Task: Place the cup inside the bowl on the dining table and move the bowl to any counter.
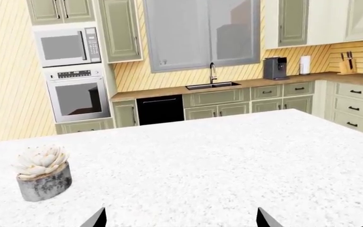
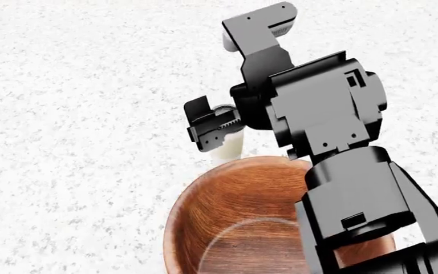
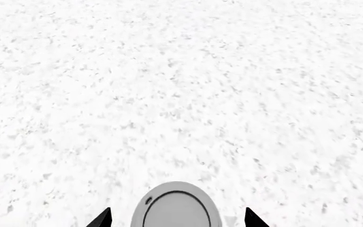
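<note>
Standing on the white table [image 2: 67, 114] just beside the far rim of the bowl [image 2: 227, 217], the cup [image 3: 176, 208] sits between the right gripper's [image 3: 176, 218] parted jaws, not yet clamped. Closing squarely on the cup's body below the lid, then lifting straight up before crossing the rim, should avoid tipping it. The left gripper [image 1: 180, 220] hangs open over bare stone near a potted succulent [image 1: 43, 172].

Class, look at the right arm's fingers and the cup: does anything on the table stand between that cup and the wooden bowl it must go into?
Nothing visible does. The cup stands on the dining table just beyond the bowl rim, with the right gripper fingers either side of its lid. Only the rim itself must be cleared.
</note>
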